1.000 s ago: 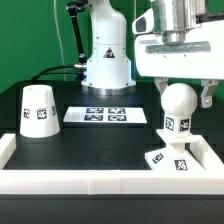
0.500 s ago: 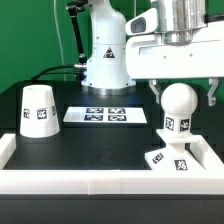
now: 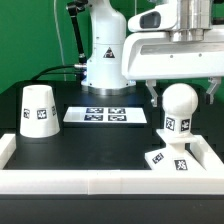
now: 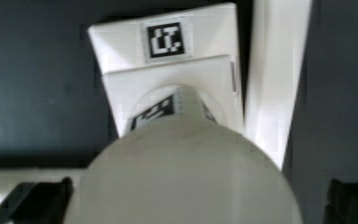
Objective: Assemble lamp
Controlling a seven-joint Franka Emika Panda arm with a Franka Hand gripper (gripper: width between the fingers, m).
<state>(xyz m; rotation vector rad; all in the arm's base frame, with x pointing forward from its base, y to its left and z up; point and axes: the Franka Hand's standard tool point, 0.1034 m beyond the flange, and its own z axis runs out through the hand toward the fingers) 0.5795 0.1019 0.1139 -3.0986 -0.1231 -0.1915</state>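
Note:
The round white bulb (image 3: 179, 108) stands upright in the flat square base (image 3: 170, 158) at the exterior view's right, tags on its neck and on the base. My gripper (image 3: 182, 93) is open, with the fingers (image 3: 152, 96) on either side of the bulb's top. In the wrist view the bulb (image 4: 185, 160) fills the middle, the base (image 4: 167, 45) lies beyond it, and my gripper (image 4: 194, 205) has its dark fingertips (image 4: 43, 200) wide on both sides. The cone shade (image 3: 38, 110) stands alone at the exterior view's left.
The marker board (image 3: 103, 115) lies flat in the middle of the black table. A white raised wall (image 3: 90, 181) runs along the front and sides. The arm's white pedestal (image 3: 106, 55) stands at the back with cables beside it.
The fingers have stayed wide open and the hand has kept its height. The bulb stays standing on the base.

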